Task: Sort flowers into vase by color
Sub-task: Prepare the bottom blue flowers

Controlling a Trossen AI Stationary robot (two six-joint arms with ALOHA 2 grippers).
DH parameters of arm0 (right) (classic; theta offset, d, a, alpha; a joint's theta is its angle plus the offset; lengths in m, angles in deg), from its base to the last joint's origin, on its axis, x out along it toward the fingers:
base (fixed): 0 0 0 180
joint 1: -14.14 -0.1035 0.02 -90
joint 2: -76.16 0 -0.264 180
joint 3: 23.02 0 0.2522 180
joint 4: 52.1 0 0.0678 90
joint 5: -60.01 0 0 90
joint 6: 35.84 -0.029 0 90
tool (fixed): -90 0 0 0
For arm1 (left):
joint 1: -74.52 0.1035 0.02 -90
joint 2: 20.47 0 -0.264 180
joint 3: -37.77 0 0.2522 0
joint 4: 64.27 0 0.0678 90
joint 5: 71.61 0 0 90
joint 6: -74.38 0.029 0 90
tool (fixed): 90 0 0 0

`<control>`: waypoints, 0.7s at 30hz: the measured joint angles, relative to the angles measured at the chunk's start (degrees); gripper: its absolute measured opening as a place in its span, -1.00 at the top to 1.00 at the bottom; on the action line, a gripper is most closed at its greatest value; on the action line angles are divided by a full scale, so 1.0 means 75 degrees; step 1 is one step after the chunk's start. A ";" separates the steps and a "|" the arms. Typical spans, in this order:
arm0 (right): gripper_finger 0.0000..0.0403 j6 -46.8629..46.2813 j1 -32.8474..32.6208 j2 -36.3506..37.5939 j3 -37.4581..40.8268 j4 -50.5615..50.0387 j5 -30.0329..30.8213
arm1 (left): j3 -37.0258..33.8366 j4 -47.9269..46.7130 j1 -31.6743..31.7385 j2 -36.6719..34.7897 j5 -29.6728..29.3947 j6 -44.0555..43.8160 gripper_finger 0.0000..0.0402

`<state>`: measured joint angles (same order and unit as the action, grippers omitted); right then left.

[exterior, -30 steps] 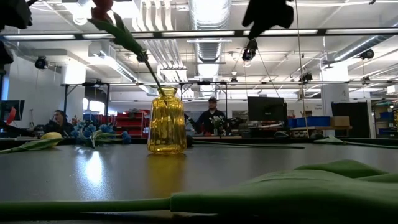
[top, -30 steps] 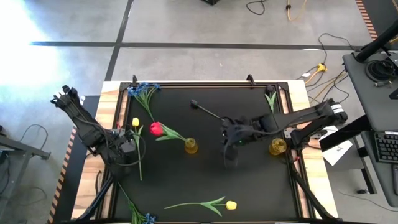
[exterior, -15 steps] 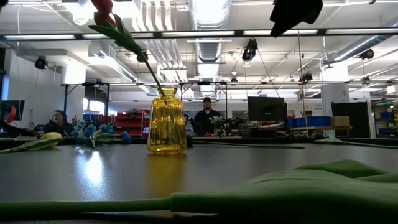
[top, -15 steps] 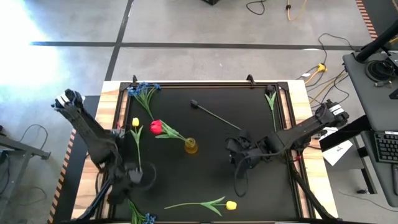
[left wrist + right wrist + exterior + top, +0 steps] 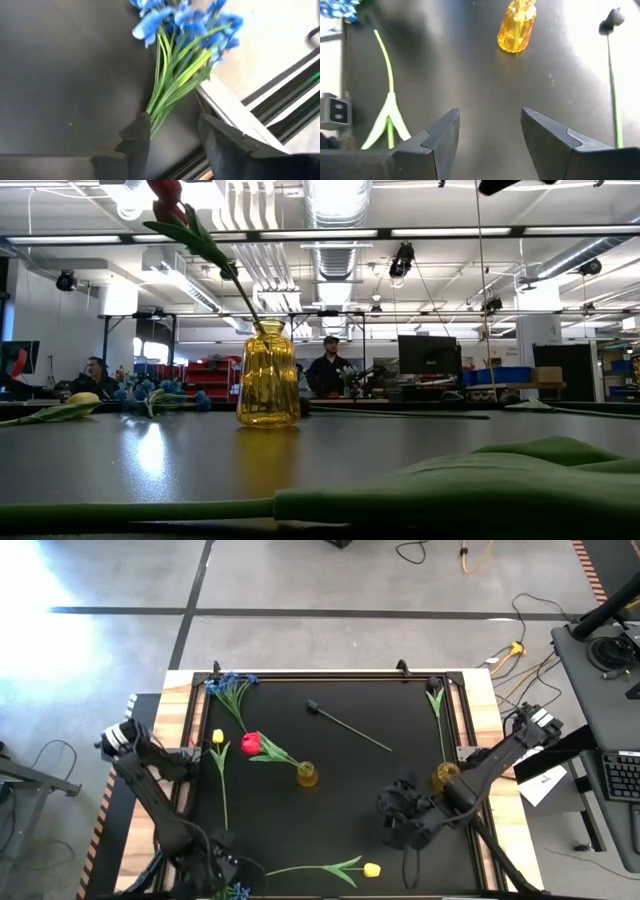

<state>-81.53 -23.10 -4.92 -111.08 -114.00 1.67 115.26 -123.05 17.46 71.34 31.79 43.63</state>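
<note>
A red tulip (image 5: 250,745) stands in the yellow glass vase (image 5: 307,775) at mid-table, its stem slanting out of the neck (image 5: 245,300). A second yellow vase (image 5: 446,777) stands to the right, under the right arm. One yellow tulip (image 5: 218,737) lies at the left, another (image 5: 372,869) by the near edge. Blue sprays lie at the far-left corner (image 5: 230,683) and the near-left corner (image 5: 236,890). My left gripper (image 5: 215,865) is open above the near spray, its fingers on either side of the stem ends (image 5: 152,112). My right gripper (image 5: 400,825) hangs open over bare mat.
A dark-headed stem (image 5: 345,725) lies slanting across the far half of the mat, and another with green leaves (image 5: 435,698) lies by the far-right frame. The table's metal frame (image 5: 235,115) runs right beside the near blue spray. People sit in the room beyond (image 5: 328,370).
Both arms have swung toward the table's near edge. My left gripper has gone from beside the left yellow tulip to the near-left corner, over the blue spray. My right gripper has left the mid-table area and now hangs right of the near yellow tulip. No flower has moved.
</note>
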 joint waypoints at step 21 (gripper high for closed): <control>-0.01 -0.2445 -0.0604 -0.0579 -0.0011 0.0159 0.0382 | -0.0102 -0.0278 -0.0991 0.1028 -0.1160 0.1382 -0.11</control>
<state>-99.86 -27.63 -9.26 -111.17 -112.81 4.53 114.49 -125.14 10.02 79.05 23.10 53.99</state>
